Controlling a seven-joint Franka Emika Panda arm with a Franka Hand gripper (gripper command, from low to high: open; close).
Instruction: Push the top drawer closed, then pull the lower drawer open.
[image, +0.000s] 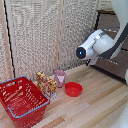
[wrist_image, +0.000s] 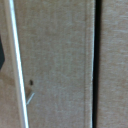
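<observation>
My arm (image: 100, 44) looks like glossy white plastic. Table (image: 95, 100) is pale, smooth wood. Basket (image: 22, 100) and bowl (image: 73, 89) look like shiny red plastic; the screen (image: 35, 35) looks woven and matt.

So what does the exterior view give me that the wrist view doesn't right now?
Only the exterior view shows the arm, the wooden table, a red basket, a red bowl, a pink cup, a snack packet and the slatted screens. Only the wrist view shows a close brown panel with a thin pale strip and a dark vertical gap. The dark cabinet may be shared; the gripper shows only in the exterior view.
</observation>
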